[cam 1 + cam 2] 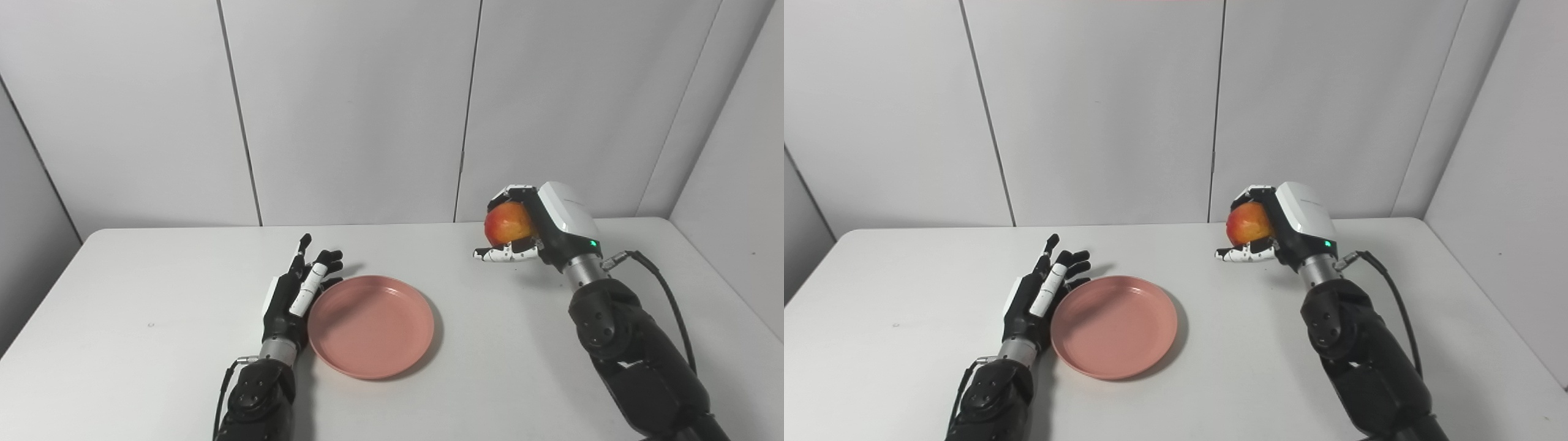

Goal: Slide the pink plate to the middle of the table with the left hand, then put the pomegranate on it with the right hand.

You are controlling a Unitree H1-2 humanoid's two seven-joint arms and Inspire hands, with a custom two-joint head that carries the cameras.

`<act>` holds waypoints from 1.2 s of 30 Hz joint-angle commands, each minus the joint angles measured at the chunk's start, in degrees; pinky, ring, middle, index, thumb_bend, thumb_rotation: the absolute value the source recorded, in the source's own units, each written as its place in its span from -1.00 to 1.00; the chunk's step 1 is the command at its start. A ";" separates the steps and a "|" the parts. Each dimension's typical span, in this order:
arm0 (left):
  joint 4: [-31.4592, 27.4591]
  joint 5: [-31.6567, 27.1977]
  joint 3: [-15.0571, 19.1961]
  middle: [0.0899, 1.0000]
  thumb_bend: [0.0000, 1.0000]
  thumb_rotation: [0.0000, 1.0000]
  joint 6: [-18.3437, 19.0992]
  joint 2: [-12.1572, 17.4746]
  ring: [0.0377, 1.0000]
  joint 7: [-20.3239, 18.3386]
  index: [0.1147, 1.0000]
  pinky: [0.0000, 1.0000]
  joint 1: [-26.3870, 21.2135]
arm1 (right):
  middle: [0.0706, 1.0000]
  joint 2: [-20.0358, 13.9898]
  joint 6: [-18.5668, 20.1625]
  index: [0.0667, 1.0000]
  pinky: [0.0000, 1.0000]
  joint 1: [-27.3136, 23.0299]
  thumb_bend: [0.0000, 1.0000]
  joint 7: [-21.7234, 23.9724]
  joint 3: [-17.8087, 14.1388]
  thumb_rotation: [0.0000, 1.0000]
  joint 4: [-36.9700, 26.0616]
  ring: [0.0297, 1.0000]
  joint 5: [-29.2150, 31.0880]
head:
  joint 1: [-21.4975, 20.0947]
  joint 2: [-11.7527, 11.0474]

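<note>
Pink plate (pixel 371 326) lies nearest me on the white table (pixel 122 343), flat and bare, roughly at the middle of the tabletop and slightly to my left of centre. My left hand (pixel 295 293) stands on its edge right beside the plate's left rim, palm toward the plate; its fingers (pixel 306 288) are stretched forward and spread a little, gripping nothing. From these views I cannot tell for sure whether the palm touches the rim or stops just short of it. My left forearm comes up from the bottom edge, dark and jointed, with a thin cable looping at the wrist. Farther back and off to my right, well apart from the plate, my right hand (pixel 539 229) is raised above the table with its fingers curled around the pomegranate (pixel 508 223), a round fruit of red and orange-yellow skin. The fruit is clear of the tabletop, held between the fingers over its top and the thumb under it. A small green light glows on the back of that wrist, and a black cable (pixel 667 300) runs from the wrist down along the forearm. Behind everything, pale wall panels (pixel 349 110) rise from the table's far edge.
</note>
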 commanded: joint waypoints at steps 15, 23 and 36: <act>2.37 0.33 -0.99 0.47 0.72 0.38 0.81 -1.93 0.57 0.90 1.00 0.39 4.37 | -0.23 7.11 0.43 -0.02 -0.52 -0.13 0.05 3.34 1.26 -1.00 -8.81 -0.42 -1.49 | 1.83 -0.87; 3.22 -0.17 -0.86 0.47 0.74 0.40 0.09 -1.91 0.55 0.48 1.00 0.39 4.28 | -0.27 11.54 0.88 -0.03 -0.59 0.03 0.05 3.34 3.57 -1.00 -6.91 -0.50 -4.06 | 1.71 -1.22; 4.60 -0.13 -0.97 0.47 0.75 0.43 -0.86 -2.16 0.55 0.60 1.00 0.37 3.73 | -0.21 15.00 0.14 -0.07 -0.63 0.30 0.05 2.89 6.95 -1.00 -2.50 -0.55 -7.78 | 2.53 -1.33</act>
